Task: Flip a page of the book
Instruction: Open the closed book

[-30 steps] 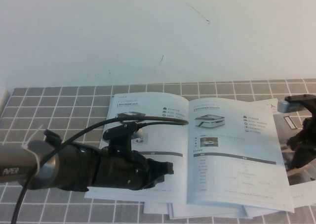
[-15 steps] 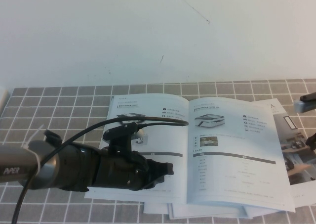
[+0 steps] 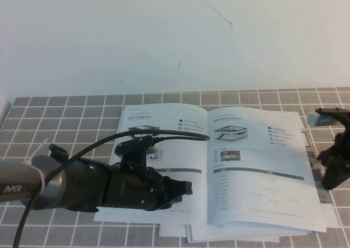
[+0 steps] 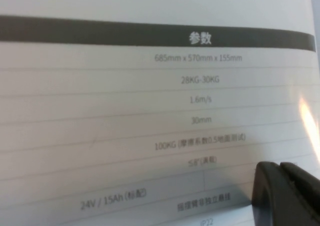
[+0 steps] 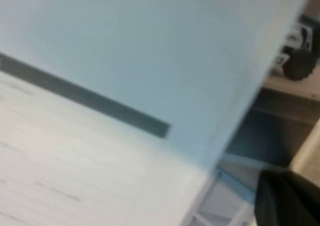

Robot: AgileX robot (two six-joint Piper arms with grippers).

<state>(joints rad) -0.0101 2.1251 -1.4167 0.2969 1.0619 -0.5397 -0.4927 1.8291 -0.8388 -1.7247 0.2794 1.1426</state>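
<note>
The book (image 3: 257, 171) lies open on the tiled mat and shows two white product-sheet pages. My left gripper (image 3: 186, 189) is shut and rests on the left page near the spine. In the left wrist view its tips (image 4: 286, 186) press on the printed table of that page (image 4: 150, 101). My right gripper (image 3: 330, 179) hangs at the right page's outer edge. In the right wrist view its dark tip (image 5: 290, 198) looks shut and empty beside the white page (image 5: 100, 86). The photo of wooden desks (image 5: 280, 106) shows beneath that page's edge.
Similar white booklets (image 3: 229, 236) stick out under the book at the front. The grey tiled mat (image 3: 65, 116) covers the table up to a white wall (image 3: 164, 34). A black cable (image 3: 164, 132) arches from my left arm over the left page.
My right gripper swung out past the right edge of the view, then came back to the book's right edge. The photo page seen there earlier now shows less from above. My left arm has not moved.
</note>
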